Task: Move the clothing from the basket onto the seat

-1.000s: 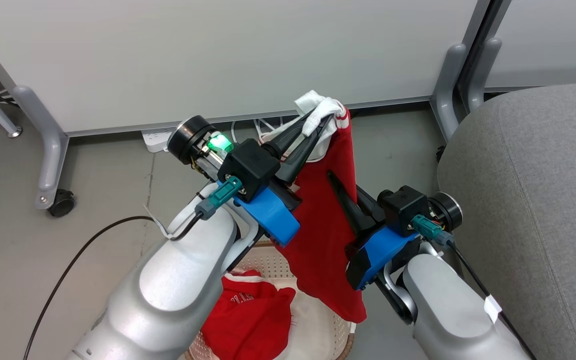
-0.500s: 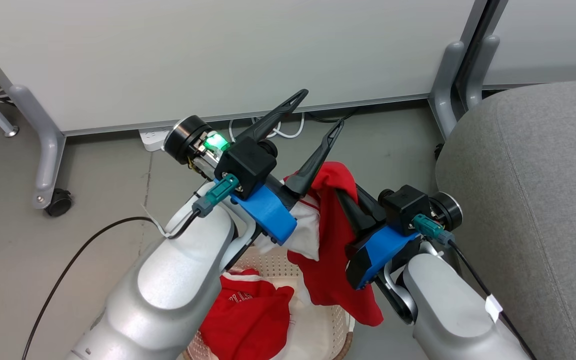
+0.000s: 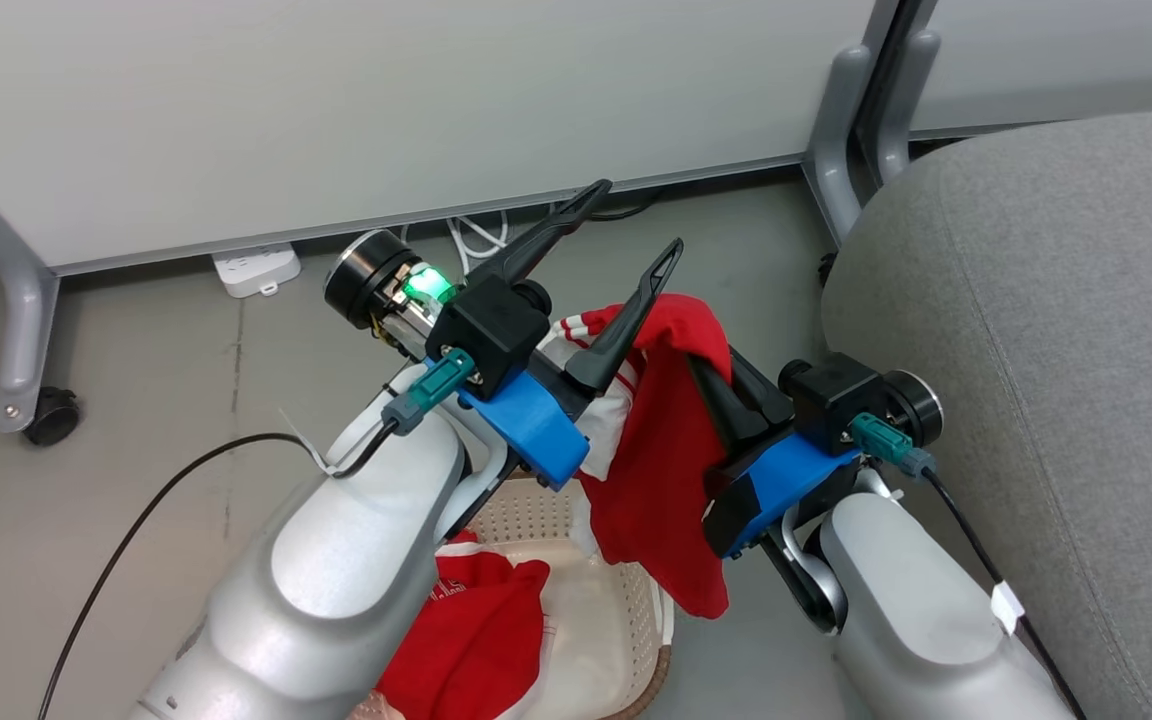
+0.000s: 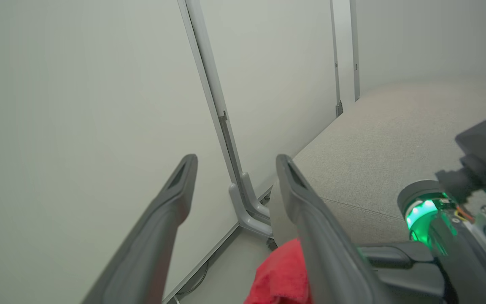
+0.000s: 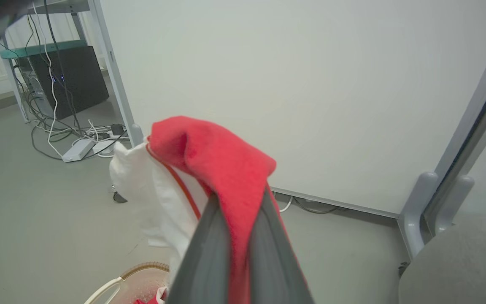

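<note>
Right pincer (image 3: 714, 375) clamped on red clothing (image 3: 661, 470), draped over its tips, hanging above basket (image 3: 626, 610) (second garment (image 3: 476, 640) inside); left pincer (image 3: 638, 215) wide, empty, alongside; seat (image 3: 1036, 350) rightward.
</note>
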Motion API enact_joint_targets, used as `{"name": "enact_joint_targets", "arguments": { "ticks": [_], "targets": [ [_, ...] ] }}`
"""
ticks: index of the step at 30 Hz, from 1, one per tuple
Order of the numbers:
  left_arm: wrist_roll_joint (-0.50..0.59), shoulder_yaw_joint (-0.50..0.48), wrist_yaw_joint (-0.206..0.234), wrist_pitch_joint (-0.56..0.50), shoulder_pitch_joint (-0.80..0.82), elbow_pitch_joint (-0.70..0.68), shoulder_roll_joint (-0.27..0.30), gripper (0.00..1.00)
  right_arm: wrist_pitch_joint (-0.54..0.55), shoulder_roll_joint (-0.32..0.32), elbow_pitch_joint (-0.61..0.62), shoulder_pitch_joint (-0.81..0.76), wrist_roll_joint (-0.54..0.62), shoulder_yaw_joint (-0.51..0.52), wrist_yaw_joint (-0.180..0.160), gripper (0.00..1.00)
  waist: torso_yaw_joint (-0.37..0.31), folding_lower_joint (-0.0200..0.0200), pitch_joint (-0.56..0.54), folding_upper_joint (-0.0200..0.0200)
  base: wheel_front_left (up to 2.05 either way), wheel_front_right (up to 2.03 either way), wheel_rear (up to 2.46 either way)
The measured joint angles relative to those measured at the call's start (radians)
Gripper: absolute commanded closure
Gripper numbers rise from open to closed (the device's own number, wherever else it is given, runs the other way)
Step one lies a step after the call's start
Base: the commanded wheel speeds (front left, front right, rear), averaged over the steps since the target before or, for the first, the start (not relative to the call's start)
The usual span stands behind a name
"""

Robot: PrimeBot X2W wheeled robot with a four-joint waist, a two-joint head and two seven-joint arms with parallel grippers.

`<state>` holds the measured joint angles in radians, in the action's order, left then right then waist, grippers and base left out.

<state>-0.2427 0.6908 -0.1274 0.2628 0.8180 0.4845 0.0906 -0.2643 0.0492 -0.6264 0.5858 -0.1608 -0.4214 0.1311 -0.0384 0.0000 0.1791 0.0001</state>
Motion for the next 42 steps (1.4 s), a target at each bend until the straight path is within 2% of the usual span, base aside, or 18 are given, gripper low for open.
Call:
{"name": "enact_joint_targets", "arguments": {
  "ticks": [11,32,42],
  "targets": [
    [-0.002,0.029,0.0,0.0,0.007,0.007,0.015,0.0,0.0,0.0,0.071,-0.011,0.001,0.107,0.0,1.0,-0.11,-0.0001,0.041,0.0,0.0,0.0,0.0],
    [-0.021,0.13,-0.003,-0.007,0.003,0.018,0.026,0.0,0.0,0.001,0.233,-0.14,0.028,0.34,0.0,1.0,-0.351,-0.0001,0.11,0.0,0.0,0.0,0.0],
    [-0.028,0.166,-0.003,-0.02,0.002,0.007,0.035,0.0,0.0,0.001,0.287,-0.23,0.018,0.416,0.0,1.0,-0.416,-0.0001,0.159,0.0,0.0,0.0,0.0]
  ]
}}
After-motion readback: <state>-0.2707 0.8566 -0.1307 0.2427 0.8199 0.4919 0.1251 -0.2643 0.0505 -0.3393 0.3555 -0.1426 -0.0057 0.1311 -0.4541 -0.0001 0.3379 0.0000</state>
